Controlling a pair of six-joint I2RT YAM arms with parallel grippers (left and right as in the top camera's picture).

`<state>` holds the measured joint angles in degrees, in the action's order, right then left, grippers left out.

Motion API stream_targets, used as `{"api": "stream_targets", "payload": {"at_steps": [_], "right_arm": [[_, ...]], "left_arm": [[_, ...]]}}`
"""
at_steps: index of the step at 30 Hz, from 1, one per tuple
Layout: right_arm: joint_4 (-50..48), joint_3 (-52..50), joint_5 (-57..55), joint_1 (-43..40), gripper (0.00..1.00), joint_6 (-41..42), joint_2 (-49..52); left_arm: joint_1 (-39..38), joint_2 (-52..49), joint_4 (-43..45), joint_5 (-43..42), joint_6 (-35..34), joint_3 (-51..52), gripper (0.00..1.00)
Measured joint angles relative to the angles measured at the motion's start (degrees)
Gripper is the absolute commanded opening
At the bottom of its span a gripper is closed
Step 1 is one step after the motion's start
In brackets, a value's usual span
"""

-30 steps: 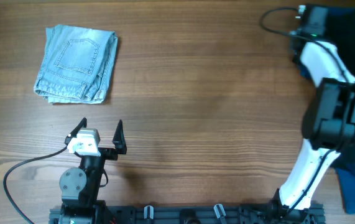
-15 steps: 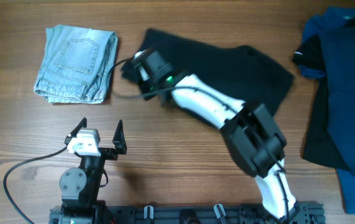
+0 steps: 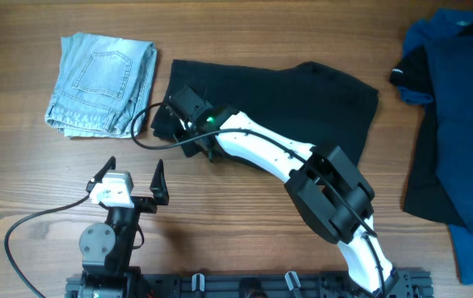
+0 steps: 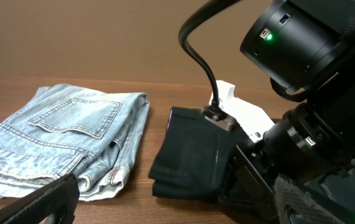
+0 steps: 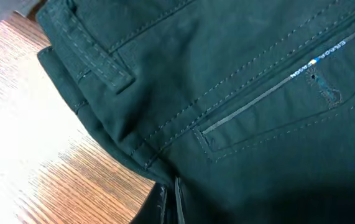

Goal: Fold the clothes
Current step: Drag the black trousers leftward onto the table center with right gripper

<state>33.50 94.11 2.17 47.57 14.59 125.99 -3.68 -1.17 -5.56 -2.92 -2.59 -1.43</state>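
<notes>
The black shorts (image 3: 302,99) lie spread across the middle of the table, waistband end to the left. My right gripper (image 3: 176,129) is at their left near corner, shut on the fabric edge. In the right wrist view the closed gripper (image 5: 174,202) pinches the black shorts (image 5: 239,74) just under the waistband and a welt pocket. The left wrist view shows that bunched corner of the black shorts (image 4: 189,155). My left gripper (image 3: 133,177) stands open near the table's front, apart from every garment; the same open gripper (image 4: 177,208) holds nothing.
Folded light-blue denim (image 3: 103,83) sits at the back left, close to the shorts' corner, also seen as denim (image 4: 59,137). A heap of royal-blue and black clothes (image 3: 456,116) fills the right edge. The right arm (image 3: 286,161) crosses the shorts diagonally.
The right arm swung from the heap at the far right to left of centre, dragging the black shorts with it, then drew their corner nearer. The left arm stayed still.
</notes>
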Motion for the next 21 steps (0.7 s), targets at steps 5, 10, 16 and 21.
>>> {"api": "stream_targets", "payload": {"at_steps": [5,10,16,21], "right_arm": [[2.32,0.00,2.23,-0.15,0.07,0.85,-1.53],[6.36,0.00,4.26,-0.61,0.24,2.29,-4.09],[7.78,0.00,4.92,-2.93,0.51,4.28,-7.61],[13.40,0.00,5.29,-10.93,0.54,4.68,-15.63]], "left_arm": [[0.00,0.00,0.00,0.00,0.00,0.00,1.00],[0.00,0.00,0.00,0.00,0.00,0.00,1.00],[0.00,0.00,0.00,0.00,0.00,0.00,1.00],[0.00,0.00,0.00,0.00,0.00,-0.02,1.00]]}}
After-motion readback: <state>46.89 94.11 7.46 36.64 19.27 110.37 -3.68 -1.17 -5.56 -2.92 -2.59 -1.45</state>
